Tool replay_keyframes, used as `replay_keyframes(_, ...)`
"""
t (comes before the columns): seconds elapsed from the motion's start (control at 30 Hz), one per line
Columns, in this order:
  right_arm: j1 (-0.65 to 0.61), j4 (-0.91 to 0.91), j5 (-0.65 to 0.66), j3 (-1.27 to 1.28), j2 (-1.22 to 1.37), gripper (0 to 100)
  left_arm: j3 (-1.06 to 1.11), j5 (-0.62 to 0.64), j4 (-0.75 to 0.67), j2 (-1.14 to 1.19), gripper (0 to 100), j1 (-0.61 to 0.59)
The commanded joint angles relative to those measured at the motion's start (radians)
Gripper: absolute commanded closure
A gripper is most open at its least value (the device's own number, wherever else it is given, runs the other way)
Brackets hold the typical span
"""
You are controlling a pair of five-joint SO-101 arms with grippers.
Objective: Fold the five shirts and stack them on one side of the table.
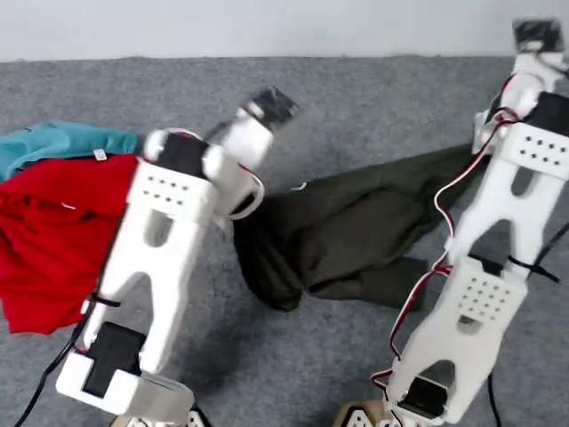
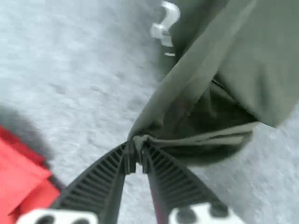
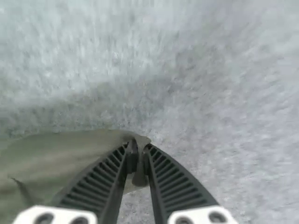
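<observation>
On the near left of the grey table (image 1: pixel 267 374) a red shirt (image 1: pixel 53 240) is laid in a rough fold, set to one side where the stack is apparently being built. Beside it, across the middle, the dark green shirt (image 1: pixel 356 236) is spread loosely and is bunched at its nearer end, so its fold is judged not yet finished. That bunched end is pinched in the left gripper (image 2: pixel 135 156), whose fingers are closed narrowly on a gathered tuft of cloth. Farther off, toward the right, a thin corner is clamped between the tightly closed fingers of the right gripper (image 3: pixel 138 156). With both ends held, the cloth is stretched between the arms, presumably so that it can be lifted and laid over evenly. Farthest back on the left, a teal shirt (image 1: pixel 53 142) is tucked just behind the red one
</observation>
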Motion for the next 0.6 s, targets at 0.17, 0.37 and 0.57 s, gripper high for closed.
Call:
replay_keyframes(0.17,-0.007,0.041,0.003,-0.005,-0.403,99.0,-0.240,-0.005,-0.008,-0.043,99,-0.058)
replay_keyframes(0.37,-0.007,0.041,0.003,-0.005,-0.633,99.0,-0.446,-0.005,0.032,-0.043,99,-0.058)
replay_keyframes(0.57,-0.007,0.041,-0.044,-0.005,-0.849,99.0,-0.661,0.000,0.109,-0.044,99,-0.052)
